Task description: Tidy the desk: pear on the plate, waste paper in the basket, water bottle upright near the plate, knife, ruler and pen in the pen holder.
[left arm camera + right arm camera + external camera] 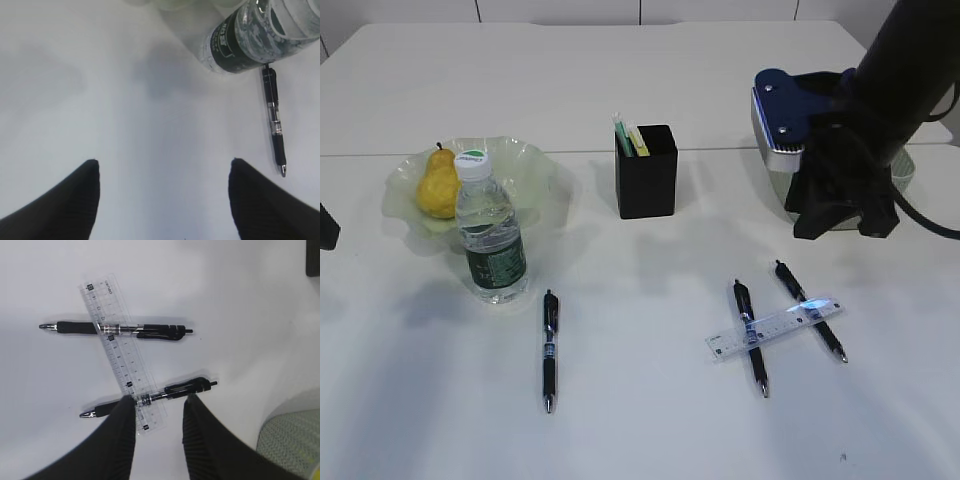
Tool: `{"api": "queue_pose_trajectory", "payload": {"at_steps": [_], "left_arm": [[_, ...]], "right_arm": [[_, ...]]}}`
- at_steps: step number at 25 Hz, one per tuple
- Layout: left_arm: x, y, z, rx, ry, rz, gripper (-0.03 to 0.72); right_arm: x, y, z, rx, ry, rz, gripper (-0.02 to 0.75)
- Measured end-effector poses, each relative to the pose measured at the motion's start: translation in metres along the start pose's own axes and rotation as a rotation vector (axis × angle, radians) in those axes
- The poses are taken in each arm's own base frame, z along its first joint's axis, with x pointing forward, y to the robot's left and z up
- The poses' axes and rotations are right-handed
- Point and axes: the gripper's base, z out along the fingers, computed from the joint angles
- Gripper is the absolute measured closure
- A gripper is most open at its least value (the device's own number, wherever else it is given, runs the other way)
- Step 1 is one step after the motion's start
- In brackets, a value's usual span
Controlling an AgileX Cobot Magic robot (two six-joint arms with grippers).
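Observation:
The pear (437,186) lies in the plate (535,165), and the water bottle (490,235) stands upright beside it. The black pen holder (646,172) holds green and yellow sticks. One pen (550,348) lies alone; the ruler (122,352) lies across two more pens (120,329) (170,389). My right gripper (160,401) hovers open above the nearer crossed pen, holding nothing. Over bare desk (150,100) my left gripper (163,162) stands wide open and empty, with the bottle (250,45) and lone pen (275,120) ahead to its right. No knife lies loose on the desk, and yellow waste paper shows in the basket.
The green basket (292,440) sits at the right, mostly hidden behind my right arm (880,90) in the exterior view. The left gripper body only peeks in at the left edge (325,228).

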Motion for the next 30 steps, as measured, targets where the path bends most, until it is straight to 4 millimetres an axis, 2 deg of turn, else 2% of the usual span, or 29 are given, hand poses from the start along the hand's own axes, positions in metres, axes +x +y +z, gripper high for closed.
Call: {"api": "queue_pose_trajectory", "payload": {"at_steps": [4, 9, 12, 18, 22, 27, 30], "left_arm": [[0.0, 0.0, 0.0, 0.0, 0.0, 0.0, 0.132], [0.0, 0.0, 0.0, 0.0, 0.002, 0.0, 0.138], [0.001, 0.0, 0.0, 0.0, 0.008, 0.0, 0.14], [0.001, 0.0, 0.0, 0.0, 0.008, 0.0, 0.144], [0.0, 0.0, 0.0, 0.0, 0.004, 0.0, 0.145], [0.0, 0.0, 0.0, 0.0, 0.004, 0.0, 0.145], [0.0, 0.0, 0.0, 0.0, 0.002, 0.0, 0.145]], "right_arm": [[0.002, -0.004, 0.018, -0.015, -0.005, -0.032, 0.482], [0.002, -0.008, 0.04, -0.047, -0.015, -0.024, 0.406], [0.003, -0.009, 0.048, -0.061, -0.016, -0.052, 0.379], [0.004, -0.008, 0.057, -0.09, -0.022, -0.143, 0.372], [0.005, -0.005, 0.058, -0.123, -0.022, -0.156, 0.372], [0.011, 0.013, 0.075, -0.194, -0.005, -0.151, 0.371], [0.014, 0.017, 0.082, -0.183, 0.004, -0.151, 0.371]]}}
